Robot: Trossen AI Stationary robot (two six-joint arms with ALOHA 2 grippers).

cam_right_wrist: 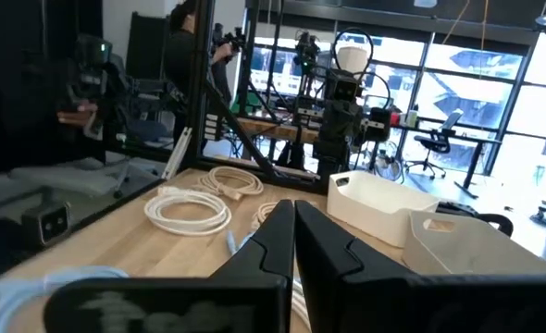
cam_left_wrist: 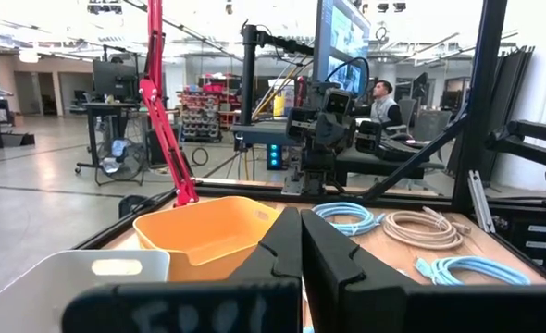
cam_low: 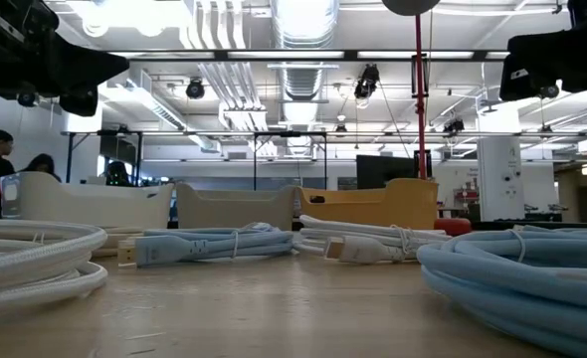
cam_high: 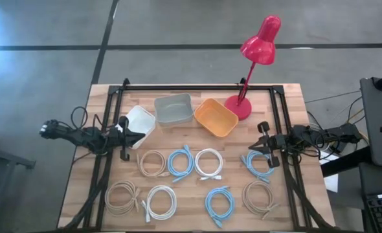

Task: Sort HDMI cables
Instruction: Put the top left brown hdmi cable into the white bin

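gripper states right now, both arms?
Left gripper: shut, holding nothing, at the table's left edge beside the white bin.
Right gripper: shut, holding nothing, at the table's right edge by a light blue cable.

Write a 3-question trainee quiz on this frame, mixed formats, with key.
1. True or false: every coiled cable lies on the table, none in a bin.
2. How many light blue coils are out? A) two B) three C) four
3. Fill in: the bin nearest the red lamp is ____.

Key
1. True. The white bin, grey bin and orange bin hold no cable.
2. B. One in the upper row, one in the lower row, one by the right claw.
3. Orange.

Both claws are shut; the left claw sits by the white bin.
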